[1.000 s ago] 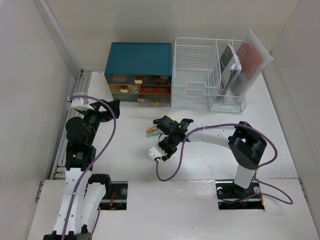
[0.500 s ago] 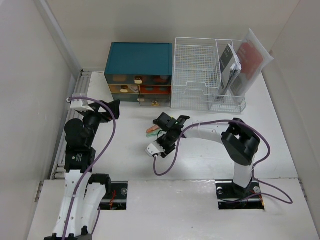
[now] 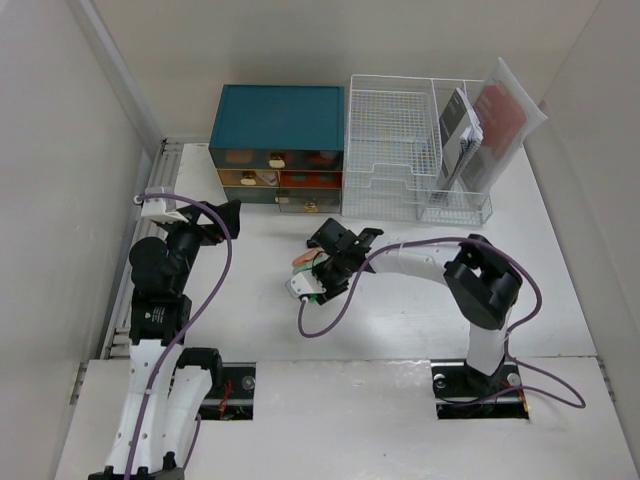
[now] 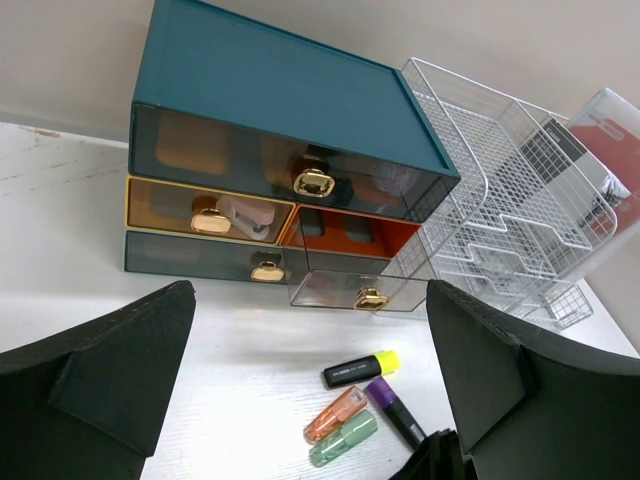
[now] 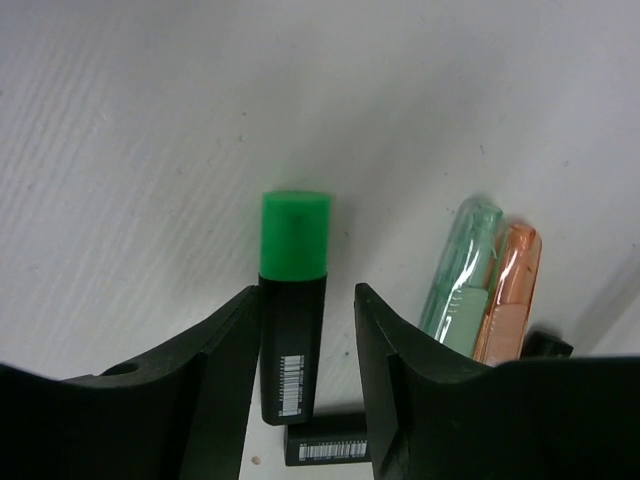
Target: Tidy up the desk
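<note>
While the left jaws hang spread wide and empty above the desk (image 3: 420,330) near its left edge, the right jaws sit low over the middle of it, straddling a black marker with a green cap (image 5: 292,300). That marker lies flat on the desk between the two fingers. One finger runs close along one side of it and a strip of bare surface shows on the other side, so the right jaws are parted and not clamped on it.

Just beside it lie a pale green marker (image 5: 462,275) and an orange marker (image 5: 508,290), side by side and touching. From the left wrist, a black marker with a yellow cap (image 4: 360,369) and a black one with a purple cap (image 4: 393,410) show in the same cluster.

The desk runs white and flat from the arm bases at the near edge to the far wall. There a teal drawer box (image 3: 278,118) stands, with a white wire rack (image 3: 390,140) just beside it on the right. The box's lower right drawer (image 4: 340,290) stands out a little from the front. Booklets (image 3: 462,135) stand on edge in the rack's right compartment.
</note>
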Tool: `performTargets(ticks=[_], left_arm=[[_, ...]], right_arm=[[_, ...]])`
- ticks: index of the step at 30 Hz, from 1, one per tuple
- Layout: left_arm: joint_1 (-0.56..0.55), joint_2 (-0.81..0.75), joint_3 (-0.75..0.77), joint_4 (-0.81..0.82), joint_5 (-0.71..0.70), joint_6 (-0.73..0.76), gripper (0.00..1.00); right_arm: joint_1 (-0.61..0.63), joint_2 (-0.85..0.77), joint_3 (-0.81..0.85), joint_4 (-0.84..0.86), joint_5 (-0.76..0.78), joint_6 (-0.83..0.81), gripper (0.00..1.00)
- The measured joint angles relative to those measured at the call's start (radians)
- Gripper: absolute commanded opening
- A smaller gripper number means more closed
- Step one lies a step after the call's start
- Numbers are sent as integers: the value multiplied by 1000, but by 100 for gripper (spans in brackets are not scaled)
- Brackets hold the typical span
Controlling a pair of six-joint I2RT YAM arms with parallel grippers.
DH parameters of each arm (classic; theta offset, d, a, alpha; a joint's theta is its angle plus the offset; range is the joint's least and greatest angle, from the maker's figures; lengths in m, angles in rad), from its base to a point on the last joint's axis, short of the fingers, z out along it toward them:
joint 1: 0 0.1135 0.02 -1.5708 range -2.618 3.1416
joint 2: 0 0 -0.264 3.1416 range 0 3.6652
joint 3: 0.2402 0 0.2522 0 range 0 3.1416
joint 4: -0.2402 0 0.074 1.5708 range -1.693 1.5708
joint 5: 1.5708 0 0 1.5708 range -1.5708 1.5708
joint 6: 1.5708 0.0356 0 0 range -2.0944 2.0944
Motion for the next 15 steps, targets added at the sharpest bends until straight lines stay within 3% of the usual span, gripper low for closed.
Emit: performTargets(ticks=[11, 14, 15], left_arm=[[0, 0, 0, 0, 8, 0, 100], [0, 0, 0, 0, 8, 0, 100], [0, 0, 0, 0, 8, 0, 100]], right_arm=[[-7, 47, 12, 14, 21, 51, 47], [-7, 48, 13, 13, 21, 55, 41], [-7, 50, 16, 11, 21, 55, 34]])
